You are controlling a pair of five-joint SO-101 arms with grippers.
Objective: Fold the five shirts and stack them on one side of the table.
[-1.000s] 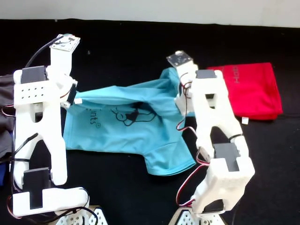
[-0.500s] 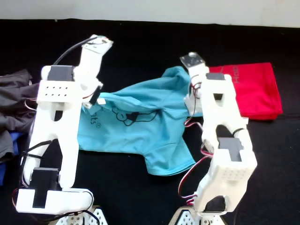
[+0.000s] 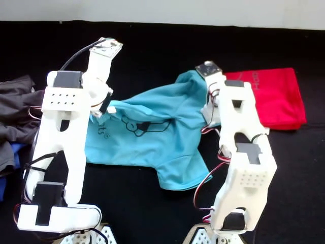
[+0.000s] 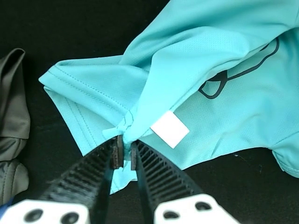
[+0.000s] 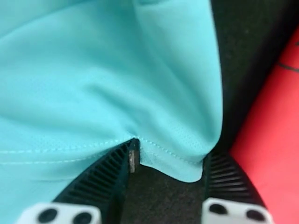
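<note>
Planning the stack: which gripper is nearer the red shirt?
Right. The right gripper is beside the red shirt, at one edge of the teal shirt; the left gripper pinches its far end.

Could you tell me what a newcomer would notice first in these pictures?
A teal shirt lies spread mid-table between the two arms, one corner pinched in the left pincer. A folded red shirt lies beside the right arm, and dark garments are heaped by the left arm.

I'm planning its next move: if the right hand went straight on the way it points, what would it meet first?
The teal shirt: its hemmed edge lies inside the open right hand, so fabric comes first. The red shirt lies beside that line, though depth is unclear.
</note>
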